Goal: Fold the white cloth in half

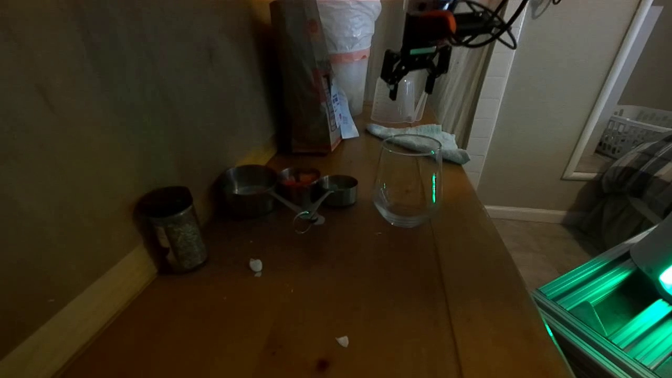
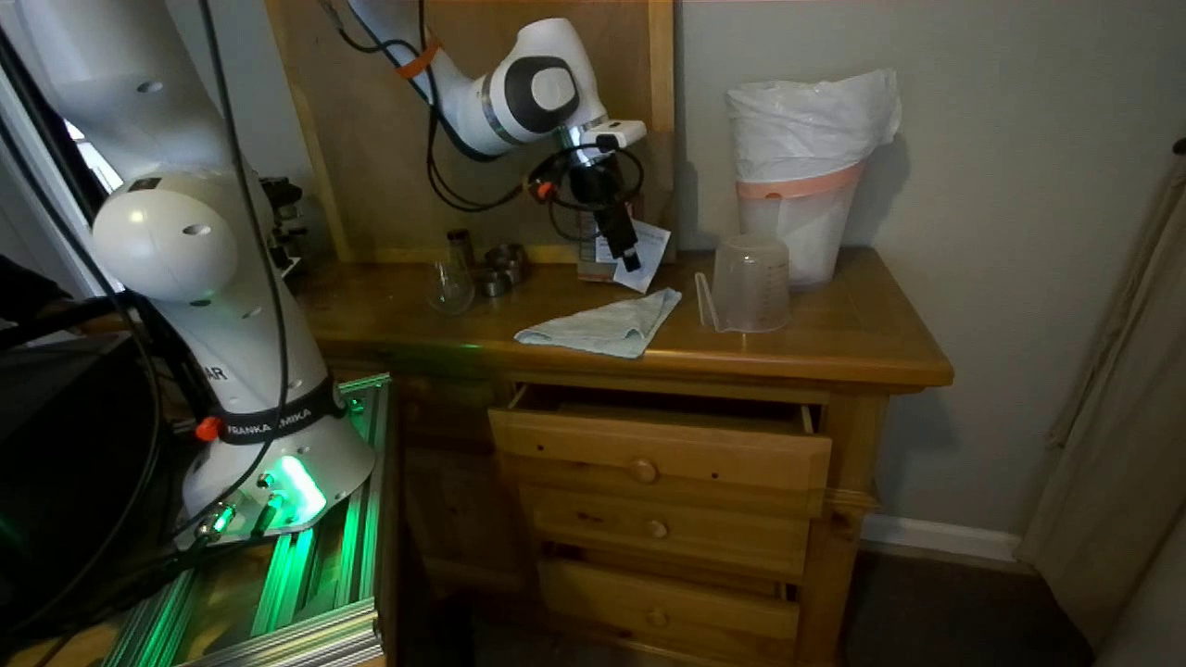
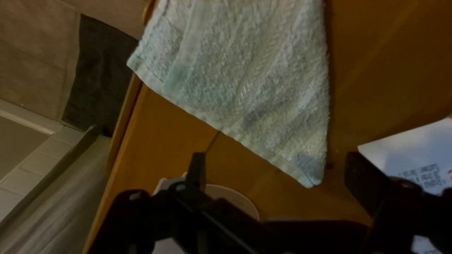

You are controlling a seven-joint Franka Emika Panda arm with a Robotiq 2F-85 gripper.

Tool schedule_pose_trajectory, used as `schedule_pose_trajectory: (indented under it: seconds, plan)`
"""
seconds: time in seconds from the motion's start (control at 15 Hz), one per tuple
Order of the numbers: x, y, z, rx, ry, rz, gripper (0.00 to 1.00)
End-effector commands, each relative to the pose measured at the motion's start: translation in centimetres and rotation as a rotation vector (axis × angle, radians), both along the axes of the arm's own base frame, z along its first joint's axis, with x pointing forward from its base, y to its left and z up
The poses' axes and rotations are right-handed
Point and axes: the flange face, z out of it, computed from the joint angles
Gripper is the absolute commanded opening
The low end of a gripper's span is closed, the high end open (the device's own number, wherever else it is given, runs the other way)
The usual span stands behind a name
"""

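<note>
The white cloth [image 2: 602, 324] lies on the wooden tabletop near its front edge, pale grey-blue and slightly rumpled. It also shows behind the clear glass in an exterior view [image 1: 452, 146]. In the wrist view the cloth [image 3: 247, 77] has hemmed edges and narrows to a corner that points toward the jaws; its far part is cut off by the frame. My gripper [image 3: 273, 164] is open, with nothing between its fingers. In both exterior views the gripper [image 1: 411, 93] hangs above the tabletop, apart from the cloth, with its fingers pointing down; it also shows here [image 2: 633, 263].
A clear glass [image 1: 407, 184] stands near the cloth. Metal measuring cups [image 1: 249, 191] and a dark-lidded jar [image 1: 178, 233] are along the wall. A clear plastic pitcher [image 2: 755, 287], a paper sheet [image 2: 646, 250] and a white-bagged bin [image 2: 801, 190] stand nearby. A drawer [image 2: 574, 445] is partly open.
</note>
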Motion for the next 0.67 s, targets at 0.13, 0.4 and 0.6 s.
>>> schedule_pose_trajectory:
  seconds: [0.13, 0.4, 0.6]
  plan:
    - [-6.5, -3.2, 4.2, 0.04, 0.072, 0.133, 1.0]
    - [-9.4, -4.9, 7.1, 0.034, 0.096, 0.188, 1.0]
    - [-11.0, -5.8, 8.9, 0.031, 0.111, 0.196, 1.0]
